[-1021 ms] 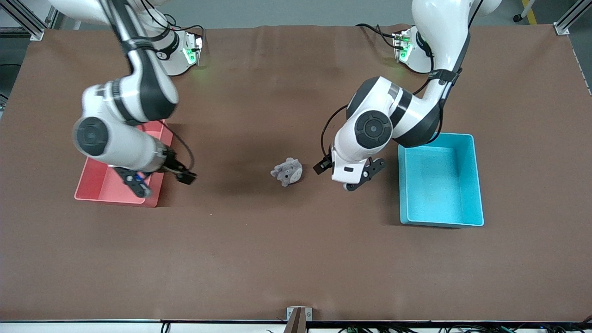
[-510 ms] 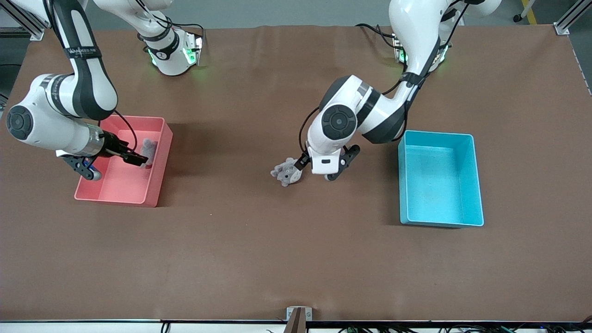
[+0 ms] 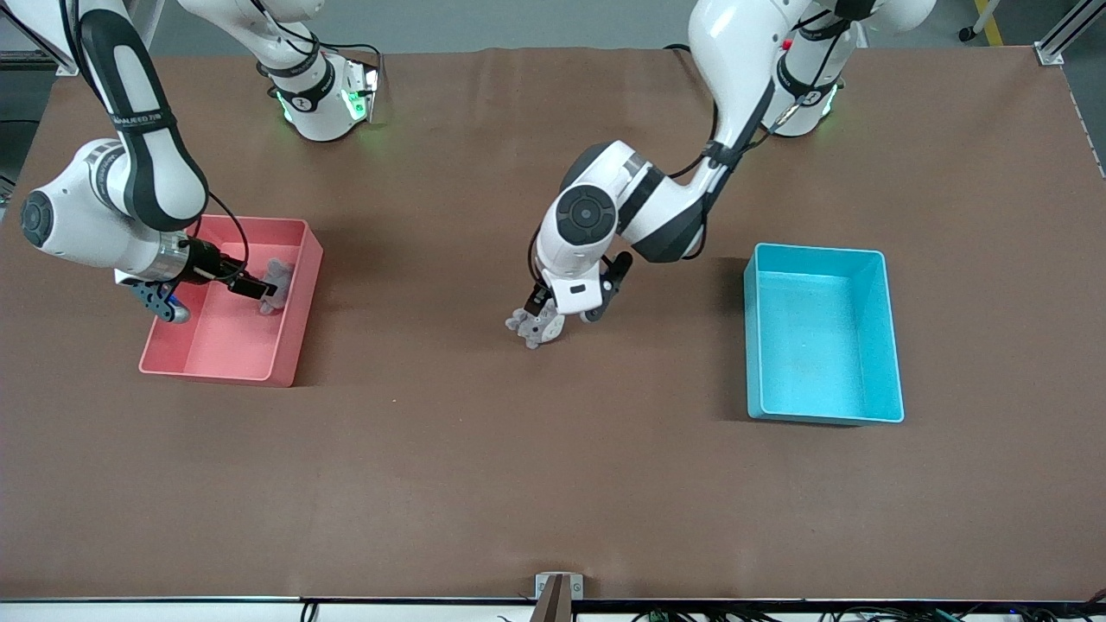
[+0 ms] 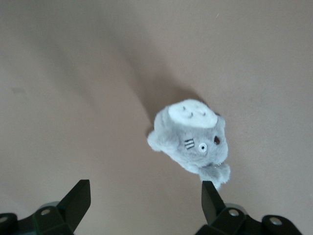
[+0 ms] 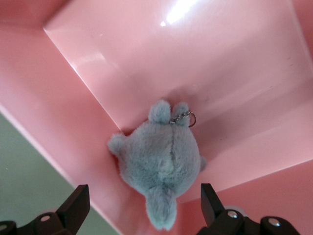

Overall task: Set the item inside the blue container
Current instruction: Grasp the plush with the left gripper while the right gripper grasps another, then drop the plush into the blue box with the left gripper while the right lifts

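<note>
Hovering released: left hand [image 3: 562, 321] over one grey plush toy [image 3: 537, 324], right hand [image 3: 212, 294] over another [image 3: 276, 278] in pink plastic bin [image 3: 226, 367]; one cyan rectangular plastic bin [image 3: 892, 339] sitting empty.

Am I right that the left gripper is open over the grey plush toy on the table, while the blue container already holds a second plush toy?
Not quite: the blue container is empty in the front view. The second plush toy lies in the pink bin, under the open right gripper. The rest holds: the left gripper is open over the grey plush toy on the table.
</note>
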